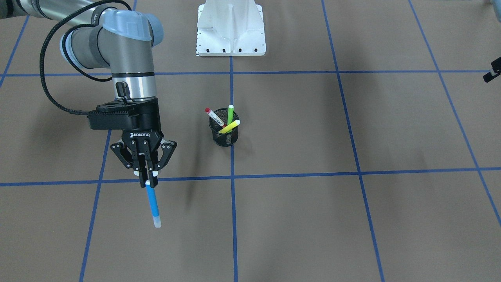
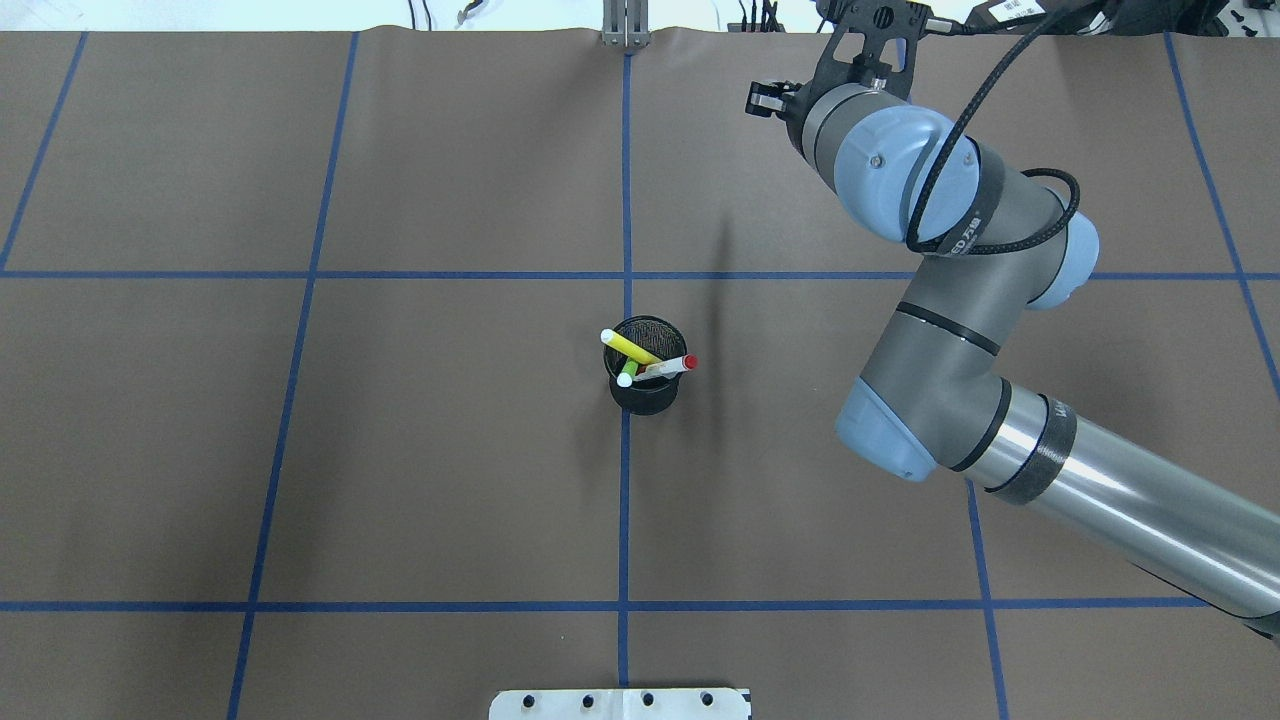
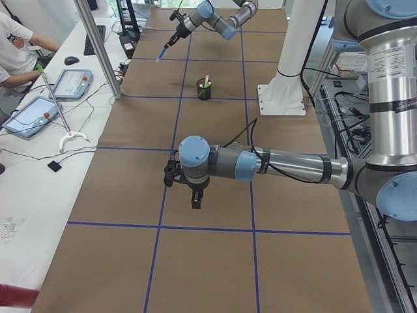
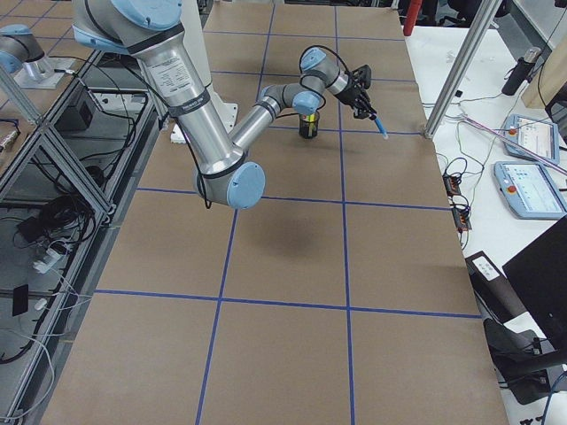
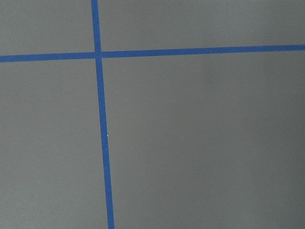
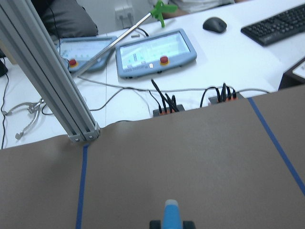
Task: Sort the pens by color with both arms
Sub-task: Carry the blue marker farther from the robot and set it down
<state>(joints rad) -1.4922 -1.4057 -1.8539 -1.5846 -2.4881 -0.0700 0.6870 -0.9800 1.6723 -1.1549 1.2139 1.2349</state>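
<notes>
Right gripper [image 1: 148, 180] is surrounded by bare table [image 1: 293, 219], blue pen [image 1: 153, 204] clamped below it; left gripper [image 3: 195, 202] is open and empty above bare table

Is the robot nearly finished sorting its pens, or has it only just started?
Only just started. No pen lies sorted on the table yet. In hand: the right gripper is shut on the blue pen, holding it above the table, away from the mesh cup. Left to do: the green pen, the yellow pen and the red-capped white pen all stand in that cup.
</notes>
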